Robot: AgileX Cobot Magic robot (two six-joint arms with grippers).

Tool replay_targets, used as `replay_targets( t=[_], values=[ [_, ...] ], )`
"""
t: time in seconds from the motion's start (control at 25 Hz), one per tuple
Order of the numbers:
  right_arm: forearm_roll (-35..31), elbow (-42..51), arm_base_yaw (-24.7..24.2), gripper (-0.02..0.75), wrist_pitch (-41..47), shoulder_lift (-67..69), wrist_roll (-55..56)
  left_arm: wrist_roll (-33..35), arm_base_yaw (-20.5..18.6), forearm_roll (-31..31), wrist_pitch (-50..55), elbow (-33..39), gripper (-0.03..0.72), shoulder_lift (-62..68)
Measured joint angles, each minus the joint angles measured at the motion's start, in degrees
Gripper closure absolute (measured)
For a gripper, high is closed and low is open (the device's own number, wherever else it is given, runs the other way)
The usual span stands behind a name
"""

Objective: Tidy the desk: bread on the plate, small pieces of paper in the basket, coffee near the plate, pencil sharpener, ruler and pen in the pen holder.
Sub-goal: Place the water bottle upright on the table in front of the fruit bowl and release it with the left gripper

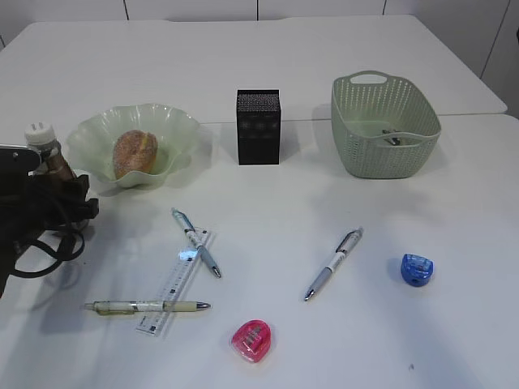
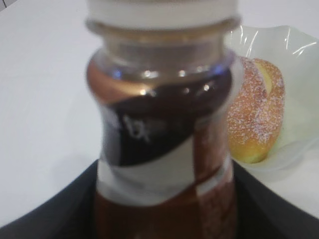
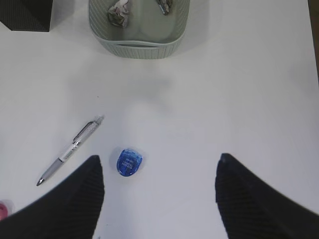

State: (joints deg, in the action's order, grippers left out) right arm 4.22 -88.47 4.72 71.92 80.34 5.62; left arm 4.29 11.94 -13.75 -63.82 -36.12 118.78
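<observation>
We are on the coffee step: our left gripper (image 1: 50, 190) is opening around the coffee bottle (image 1: 45, 150), which stands upright just left of the plate (image 1: 182, 126), the bottle filling the left wrist view with a black finger (image 2: 45, 209) on either side of it. The bread (image 1: 135, 152) already lies on the plate and crumpled paper (image 3: 118, 11) sits in the basket (image 1: 350, 130). Our right gripper (image 3: 159, 191) hangs wide open over bare table, holding nothing, with the blue sharpener (image 3: 129, 161) just ahead of its left finger. Next, we judge, the bottle needs a clean release without tipping it. After that come the three pens, the ruler (image 1: 174, 282) and both sharpeners, blue and pink (image 1: 251, 339), still loose on the table, bound for the black holder (image 1: 258, 126).
</observation>
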Motion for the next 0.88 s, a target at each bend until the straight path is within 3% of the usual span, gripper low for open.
replay_targets(
  t=[0.88],
  values=[
    [0.00, 0.00, 0.00, 0.192, 0.00, 0.00, 0.00, 0.00, 0.00, 0.14, -1.65, 3.55, 0.188, -4.18]
  ],
)
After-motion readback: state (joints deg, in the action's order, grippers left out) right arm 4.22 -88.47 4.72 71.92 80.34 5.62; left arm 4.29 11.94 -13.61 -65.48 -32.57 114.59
